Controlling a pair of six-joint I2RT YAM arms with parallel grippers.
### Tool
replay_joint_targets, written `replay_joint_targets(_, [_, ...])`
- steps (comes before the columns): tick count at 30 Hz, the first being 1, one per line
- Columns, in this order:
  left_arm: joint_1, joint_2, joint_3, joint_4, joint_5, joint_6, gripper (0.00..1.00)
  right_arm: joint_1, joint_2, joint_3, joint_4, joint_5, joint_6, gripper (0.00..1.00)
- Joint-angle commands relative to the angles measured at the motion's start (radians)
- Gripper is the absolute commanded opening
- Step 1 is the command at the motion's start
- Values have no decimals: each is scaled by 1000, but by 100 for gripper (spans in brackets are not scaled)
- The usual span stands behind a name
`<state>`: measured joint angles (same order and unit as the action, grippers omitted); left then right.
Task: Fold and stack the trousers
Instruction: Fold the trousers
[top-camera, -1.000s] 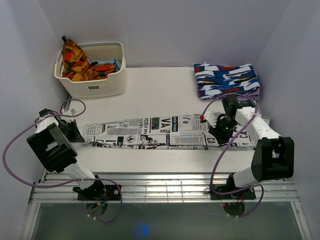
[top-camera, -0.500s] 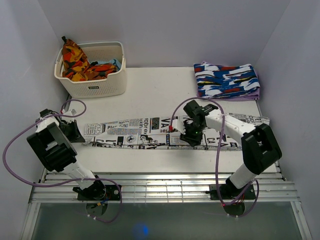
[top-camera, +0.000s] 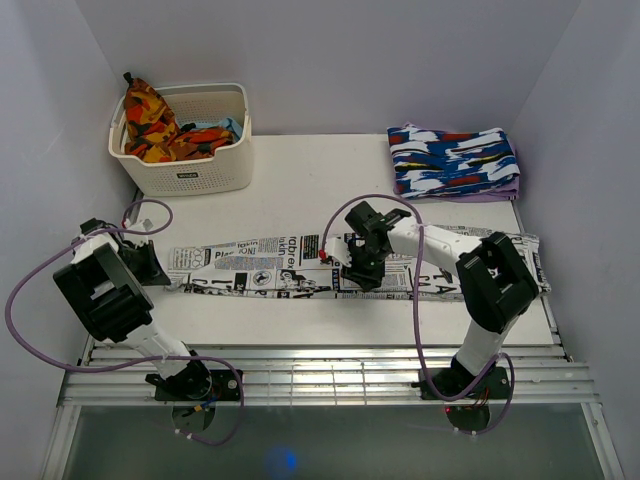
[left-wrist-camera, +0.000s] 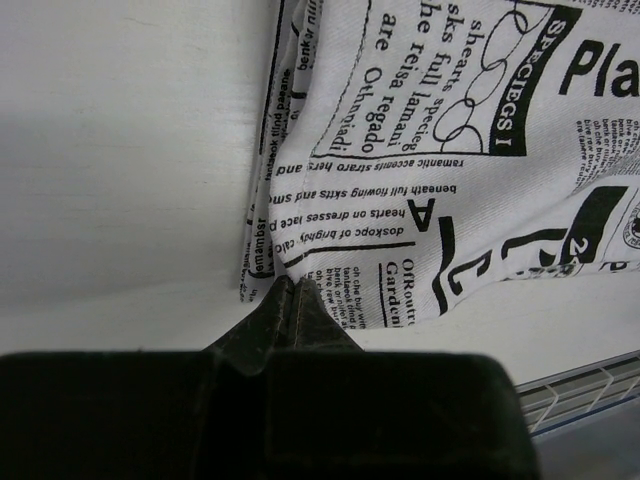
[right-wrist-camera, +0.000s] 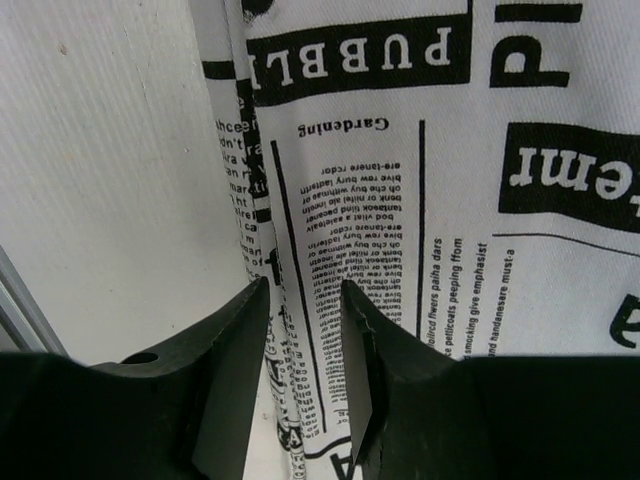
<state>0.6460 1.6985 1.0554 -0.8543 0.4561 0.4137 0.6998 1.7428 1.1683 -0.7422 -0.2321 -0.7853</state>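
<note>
The trousers (top-camera: 260, 268) are lying flat in a long band across the near half of the bench (top-camera: 300, 180), running from the left edge almost to the right edge. The left end effector (top-camera: 150, 265) is sitting at their left end, its fingers pressed together right at the hem (left-wrist-camera: 290, 300); whether any cloth is caught between them cannot be told. The right end effector (top-camera: 362, 270) is hanging over the middle of the band, its fingers standing slightly apart (right-wrist-camera: 305, 330) and straddling the printed fabric's (right-wrist-camera: 400, 150) near edge. A basket (top-camera: 185, 170) is occupying the far left corner, and a folded blue-white-red garment (top-camera: 455, 160) is resting at the far right corner.
</note>
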Motion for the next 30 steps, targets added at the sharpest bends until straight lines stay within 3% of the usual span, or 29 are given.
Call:
replay_joint_targets(1, [4, -7, 5, 21, 21, 5, 0, 13, 0, 30, 12, -19, 14, 41])
replay_joint_targets(17, [4, 6, 14, 32, 32, -9, 0, 33, 31, -18, 63, 30, 3, 35])
replay_joint_targets(20, [6, 6, 12, 32, 38, -10, 0, 33, 27, -19, 64, 36, -2, 24])
replay_joint_targets(22, [4, 3, 14, 28, 41, -10, 0, 33, 23, -15, 61, 37, 0, 8])
replay_joint_targets(30, [6, -34, 96, -38, 79, 10, 0, 33, -72, 22, 9, 54, -15, 8])
